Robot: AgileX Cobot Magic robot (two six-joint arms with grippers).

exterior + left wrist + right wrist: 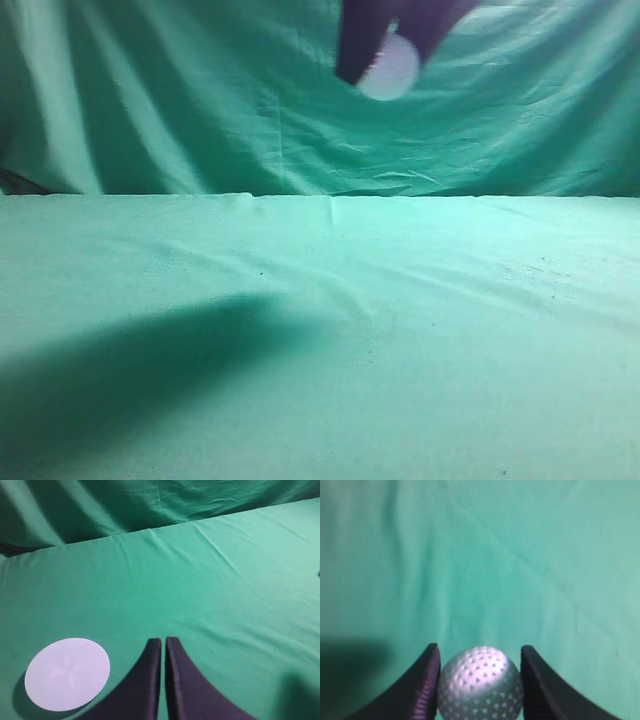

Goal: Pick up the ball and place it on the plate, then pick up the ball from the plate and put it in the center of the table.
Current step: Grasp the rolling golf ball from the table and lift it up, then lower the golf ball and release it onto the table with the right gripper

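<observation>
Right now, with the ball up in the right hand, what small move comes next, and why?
Probably lower it: the right hand grips the ball high above the table. Whether the plate stage is done isn't shown, so the target is uncertain.

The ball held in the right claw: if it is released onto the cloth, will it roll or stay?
The ball is round, so it would probably roll a little; the table cloth is soft and wrinkled, which may stop it soon. Its dimpled surface looks hard, so it likely keeps its shape between the right claw fingers.
</observation>
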